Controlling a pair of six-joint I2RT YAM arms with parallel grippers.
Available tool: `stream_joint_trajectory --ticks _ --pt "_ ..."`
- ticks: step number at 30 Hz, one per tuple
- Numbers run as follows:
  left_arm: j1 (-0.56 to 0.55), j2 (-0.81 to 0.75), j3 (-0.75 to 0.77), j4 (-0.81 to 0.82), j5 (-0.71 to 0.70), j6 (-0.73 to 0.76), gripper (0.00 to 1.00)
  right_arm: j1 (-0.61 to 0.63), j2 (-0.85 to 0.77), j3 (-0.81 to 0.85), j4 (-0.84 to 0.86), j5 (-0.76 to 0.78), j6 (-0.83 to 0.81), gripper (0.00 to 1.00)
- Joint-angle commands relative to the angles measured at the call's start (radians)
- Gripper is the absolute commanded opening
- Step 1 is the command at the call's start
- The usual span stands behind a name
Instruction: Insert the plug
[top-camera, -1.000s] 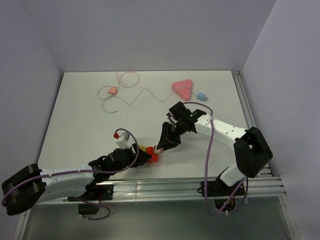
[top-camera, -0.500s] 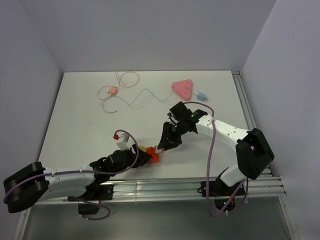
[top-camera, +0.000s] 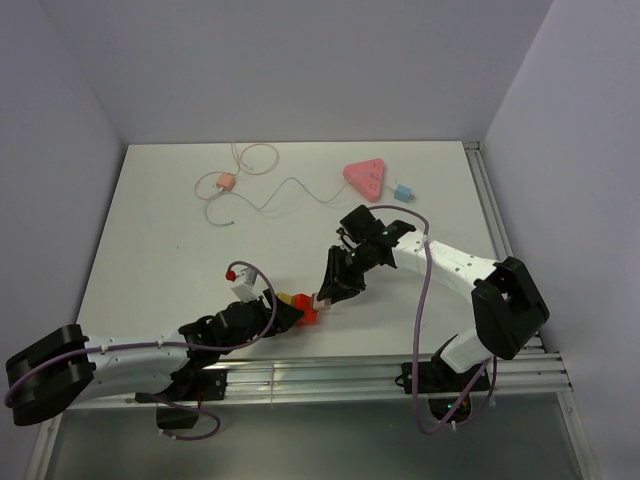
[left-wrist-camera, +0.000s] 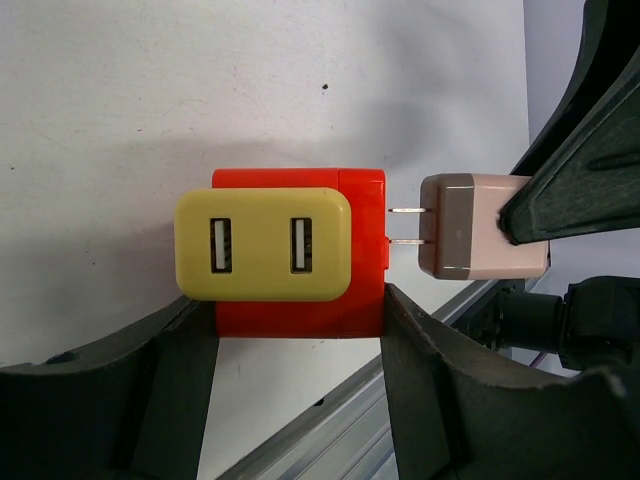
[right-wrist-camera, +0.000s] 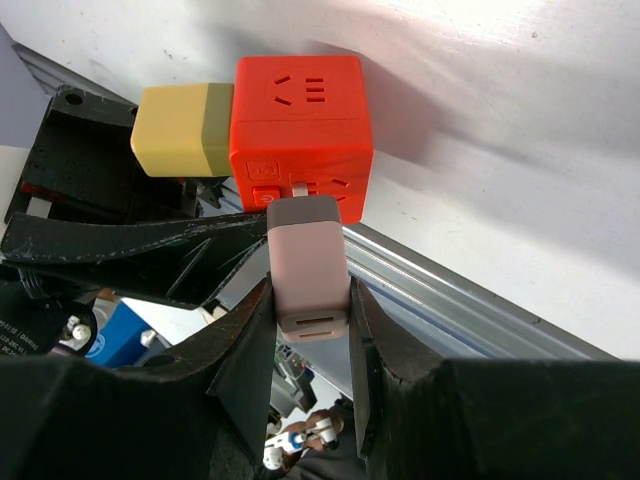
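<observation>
- At the left of the white table (top-camera: 150, 250), a small salmon block (top-camera: 226, 182) with a thin looping cable shows only from above. It is too small there for us to read any detail.
- The left gripper (top-camera: 294, 314) has its fingers pressed against two sides of a red cube (top-camera: 307, 316), holding it. Its own camera cuts the fingers off at the bottom edge. From above, the dark wrist hides most of the grip.
- A yellow adapter (left-wrist-camera: 263, 245) sits against one face of the cube. Only the left wrist view shows us its two USB ports; from above it is a yellow speck.
- The right gripper (right-wrist-camera: 308, 300) is clamped tight on a pale pink adapter (right-wrist-camera: 308, 265).
  - Its own camera shows only a bit of metal prong between the adapter's grey end and the cube.
  - The left wrist view shows us two metal prongs (left-wrist-camera: 405, 226) bare across a narrow gap, with their tips at the cube's side. We cannot tell whether they sit in the slots.
- Toward the far right, well apart from both grippers, the light-blue plug (top-camera: 403, 192) lies just beside the pink triangular socket strip (top-camera: 365, 177). We cannot tell whether the two touch. Only the top view takes them in.
</observation>
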Motion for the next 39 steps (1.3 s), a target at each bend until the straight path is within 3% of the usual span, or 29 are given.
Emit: stream_joint_trajectory --ticks 1,26,39 --pt "-0.008 0.008 -0.009 -0.13 -0.022 -0.006 0.0 -0.006 -0.036 -0.014 0.015 -0.02 -0.001 0.0" --pt "-0.014 0.03 -0.004 -0.101 -0.009 -0.006 0.0 0.015 0.032 -0.014 0.067 -0.057 0.009 0.0" --pt "-0.015 0.112 0.028 -0.068 0.097 -0.003 0.0 0.055 0.164 0.11 -0.036 0.069 -0.094 0.0"
